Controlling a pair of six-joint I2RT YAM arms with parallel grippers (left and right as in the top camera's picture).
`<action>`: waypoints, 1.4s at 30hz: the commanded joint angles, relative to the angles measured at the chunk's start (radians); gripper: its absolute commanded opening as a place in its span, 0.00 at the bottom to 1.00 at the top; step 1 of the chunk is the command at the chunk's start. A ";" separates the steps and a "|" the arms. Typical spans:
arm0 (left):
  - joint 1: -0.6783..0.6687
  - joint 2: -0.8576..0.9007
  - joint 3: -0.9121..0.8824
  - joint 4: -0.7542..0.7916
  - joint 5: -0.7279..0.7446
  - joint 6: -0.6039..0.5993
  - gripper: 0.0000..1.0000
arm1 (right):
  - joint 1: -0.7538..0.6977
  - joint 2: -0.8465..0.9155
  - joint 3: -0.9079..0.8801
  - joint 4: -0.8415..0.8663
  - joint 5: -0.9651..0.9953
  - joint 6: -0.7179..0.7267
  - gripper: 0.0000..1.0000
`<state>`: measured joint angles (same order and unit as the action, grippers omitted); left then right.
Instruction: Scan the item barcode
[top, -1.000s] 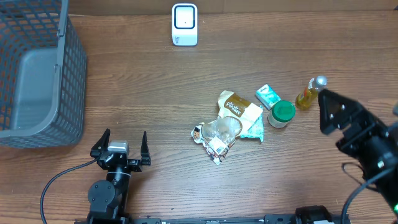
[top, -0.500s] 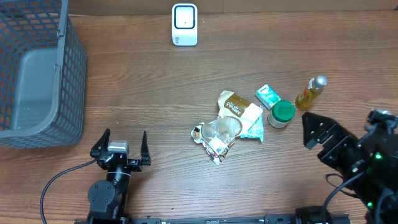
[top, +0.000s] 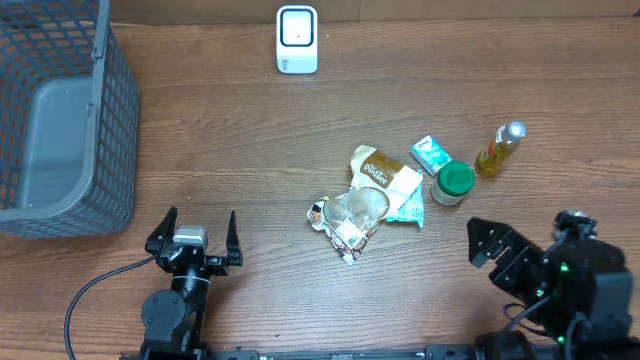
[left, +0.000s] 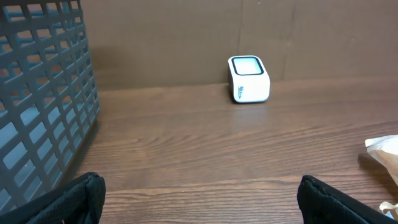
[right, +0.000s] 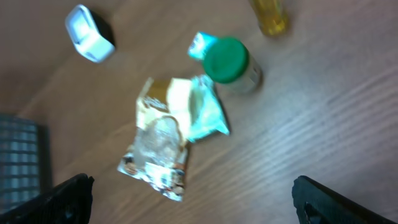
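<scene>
Right gripper (top: 480, 243) nearer the front, jaws wide

Overhead looks straight down, left wrist low and level, right wrist downward; all show the scanner (top: 297, 40).

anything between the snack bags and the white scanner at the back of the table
Nothing visible. Only bare table lies between the snack bags and the white scanner; the green-lidded jar, small box and bottle sit off to the right of that line.
</scene>
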<state>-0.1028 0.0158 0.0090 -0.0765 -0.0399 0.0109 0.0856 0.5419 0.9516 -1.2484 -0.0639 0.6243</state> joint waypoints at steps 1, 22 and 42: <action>0.006 -0.011 -0.004 0.002 0.007 0.019 1.00 | -0.003 -0.038 -0.080 0.005 0.003 -0.005 1.00; 0.006 -0.011 -0.004 0.002 0.007 0.019 1.00 | -0.003 -0.253 -0.438 0.676 -0.019 -0.144 1.00; 0.006 -0.011 -0.004 0.001 0.008 0.019 1.00 | -0.043 -0.410 -0.654 1.514 -0.076 -0.263 1.00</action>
<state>-0.1028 0.0158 0.0090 -0.0765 -0.0399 0.0109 0.0505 0.2081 0.3737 0.1913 -0.1177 0.3714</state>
